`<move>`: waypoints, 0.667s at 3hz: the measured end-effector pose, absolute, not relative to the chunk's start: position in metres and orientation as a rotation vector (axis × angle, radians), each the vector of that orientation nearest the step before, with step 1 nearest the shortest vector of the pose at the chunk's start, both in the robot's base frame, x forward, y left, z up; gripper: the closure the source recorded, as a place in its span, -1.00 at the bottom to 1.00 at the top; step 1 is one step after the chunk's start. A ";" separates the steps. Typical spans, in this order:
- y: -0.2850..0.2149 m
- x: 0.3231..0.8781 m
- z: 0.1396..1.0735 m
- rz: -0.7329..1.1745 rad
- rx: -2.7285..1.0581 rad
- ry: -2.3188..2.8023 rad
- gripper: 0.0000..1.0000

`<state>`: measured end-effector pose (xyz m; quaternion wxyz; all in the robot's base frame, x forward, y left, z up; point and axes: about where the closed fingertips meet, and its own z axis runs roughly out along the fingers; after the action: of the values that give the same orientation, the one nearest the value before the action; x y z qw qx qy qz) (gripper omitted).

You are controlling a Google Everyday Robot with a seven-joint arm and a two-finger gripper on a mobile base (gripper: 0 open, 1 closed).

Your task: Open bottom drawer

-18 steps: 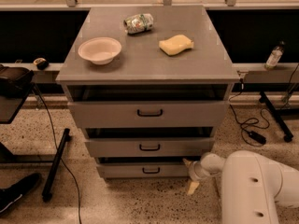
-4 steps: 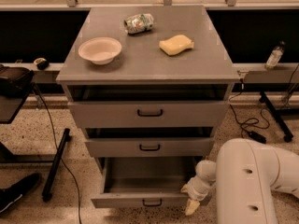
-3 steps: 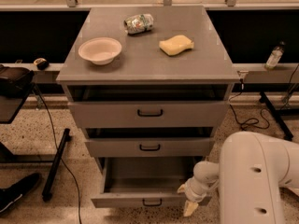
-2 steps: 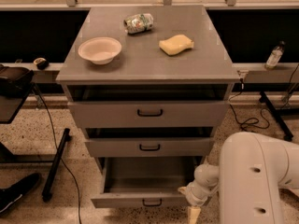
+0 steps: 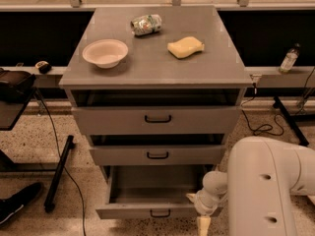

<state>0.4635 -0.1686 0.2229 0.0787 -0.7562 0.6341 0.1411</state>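
One big white arm (image 5: 266,186) fills the near right corner. Its hand (image 5: 197,211) sits low at the right end of the bottom drawer (image 5: 147,188), just beside the front panel and not on the small black handle (image 5: 160,213). The hand is open and is not gripping the drawer. The bottom drawer sticks out far toward us, and you can see its plain grey inside. So the opening job looks done, or very nearly done. Next, the hand should only need to come away gently, without bumping the drawer back in. Above it, the middle drawer (image 5: 123,155) and the top drawer (image 5: 113,119) each show a dark gap along the top. Farther back, on the bench (image 5: 157,68), sit a pale bowl (image 5: 105,52), a yellow sponge (image 5: 185,47) and a squashed can (image 5: 146,24).
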 end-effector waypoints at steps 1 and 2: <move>-0.161 0.481 0.241 0.455 -2.200 1.869 -1.00; -0.171 0.521 0.253 0.439 -2.055 1.879 -0.64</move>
<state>0.5215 -0.1710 0.2529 0.1605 -0.7196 0.6579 0.1535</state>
